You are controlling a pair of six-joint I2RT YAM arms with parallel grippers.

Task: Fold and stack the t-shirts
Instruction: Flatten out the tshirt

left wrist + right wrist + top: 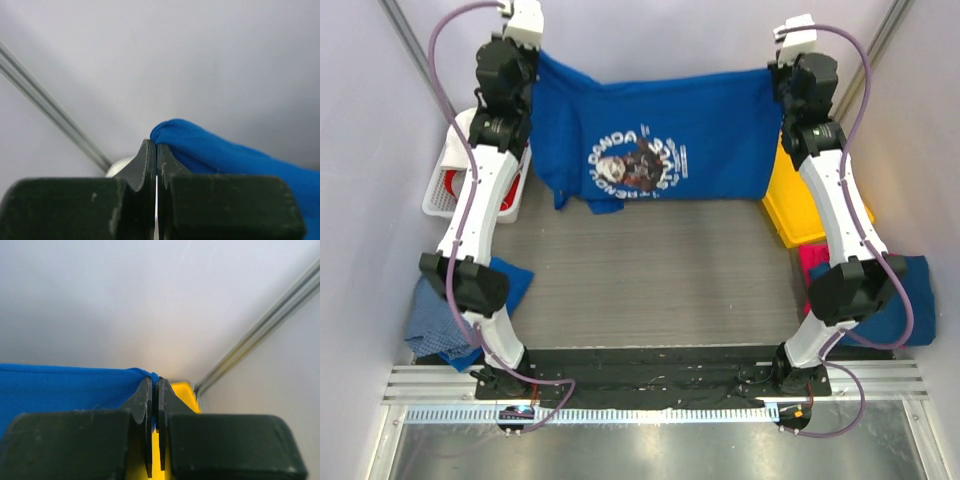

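A royal blue t-shirt [710,130] with a round white-and-brown chest print [638,165] hangs stretched between my two grippers at the far end of the table. My left gripper [535,62] is shut on its left corner [200,150]. My right gripper [778,78] is shut on its right corner [75,387]. The shirt's lower edge reaches the grey table [650,270]. A plain blue shirt [455,320] lies crumpled at the near left by the left arm. A magenta pink shirt [812,262] and another blue one [910,300] lie at the near right.
A white basket [445,185] with red inside stands at the far left. A yellow bin [795,215] stands at the far right, and also shows in the right wrist view [182,390]. White walls and metal frame posts enclose the table.
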